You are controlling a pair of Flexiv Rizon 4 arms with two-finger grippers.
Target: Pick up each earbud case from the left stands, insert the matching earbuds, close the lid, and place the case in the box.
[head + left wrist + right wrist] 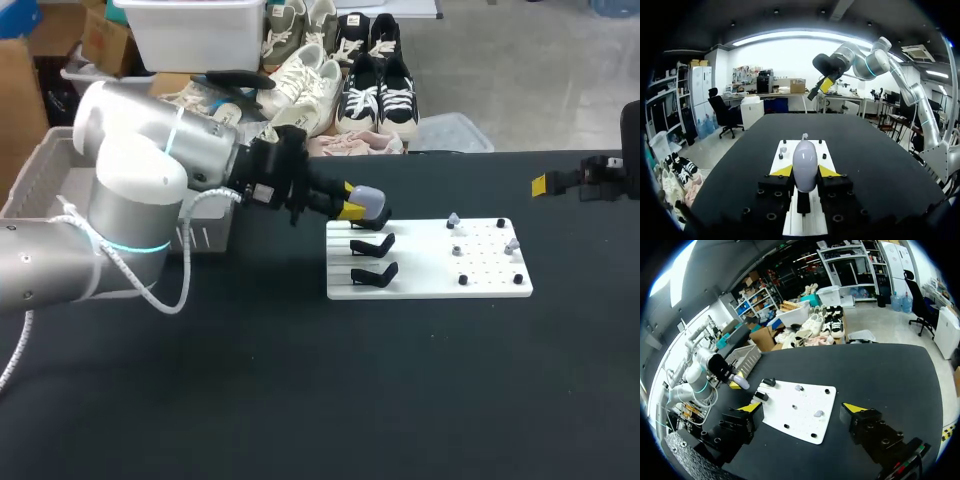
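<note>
**Left gripper clenched on the earbud case at the white board's rear left stand; right gripper hangs off the board's right side, fingers spread and empty.**

The case is a smooth, rounded lavender-grey shell, pinched at its sides. So slick a curve could slip from the yellow tips, or catch the empty stand just beside it, if lifted askew.

Head camera looks down from behind onto the bench; both wrist cameras face across it, all sharing the white board.
</note>
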